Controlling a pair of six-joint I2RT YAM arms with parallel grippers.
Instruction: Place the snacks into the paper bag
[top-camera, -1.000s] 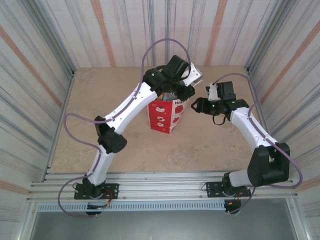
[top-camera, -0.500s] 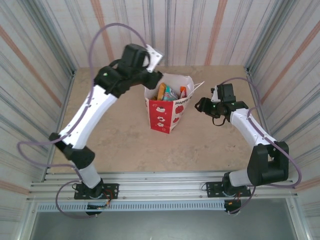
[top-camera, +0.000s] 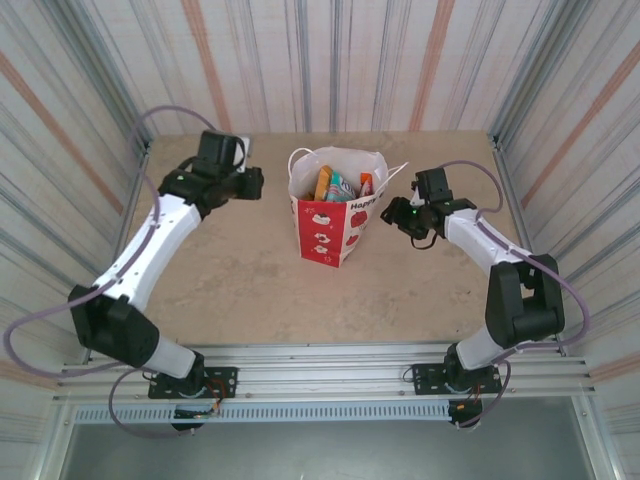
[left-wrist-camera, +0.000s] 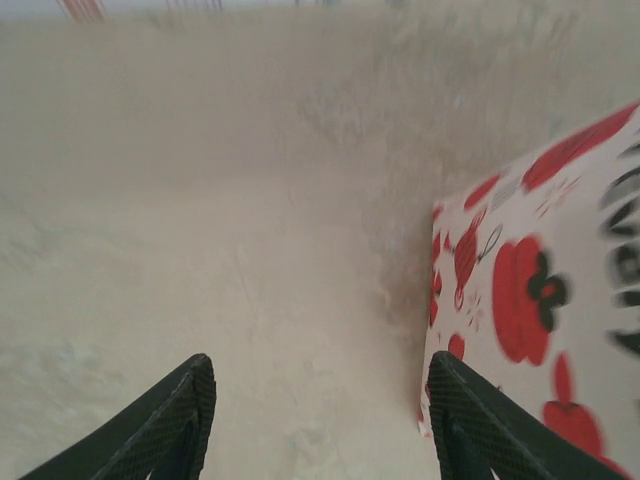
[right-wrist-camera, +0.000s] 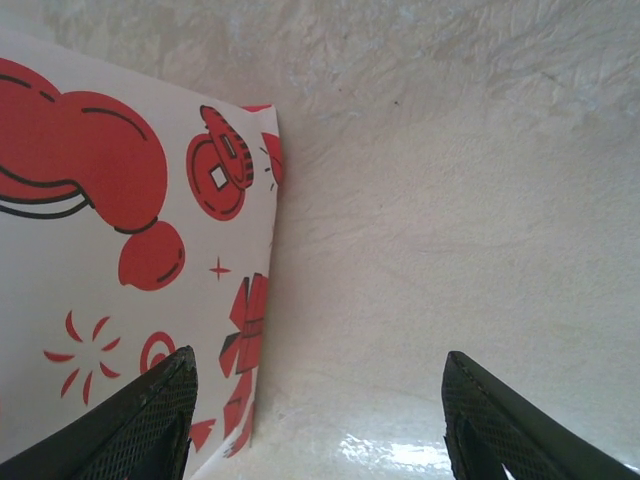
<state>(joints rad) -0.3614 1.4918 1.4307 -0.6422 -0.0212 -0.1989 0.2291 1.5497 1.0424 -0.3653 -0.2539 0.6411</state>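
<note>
Snack packets (top-camera: 338, 186) are seen standing inside the upright paper bag (top-camera: 333, 215) at the middle of the bench (top-camera: 215, 285). At the left wrist, the left pincer (left-wrist-camera: 320, 425) is shown released and empty, the bag just right of it. At the right wrist, the right pincer (right-wrist-camera: 318, 420) is shown released and empty, the bag just left of it.

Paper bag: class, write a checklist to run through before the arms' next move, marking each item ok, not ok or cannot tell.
1. Paper bag standing upright: ok.
2. Snacks inside it: ok, several packet tops show at the mouth.
3. All seven packets inside: cannot tell.
4. Left claw open and empty, beside the bag: ok.
5. Right claw open and empty, beside the bag: ok.
</note>
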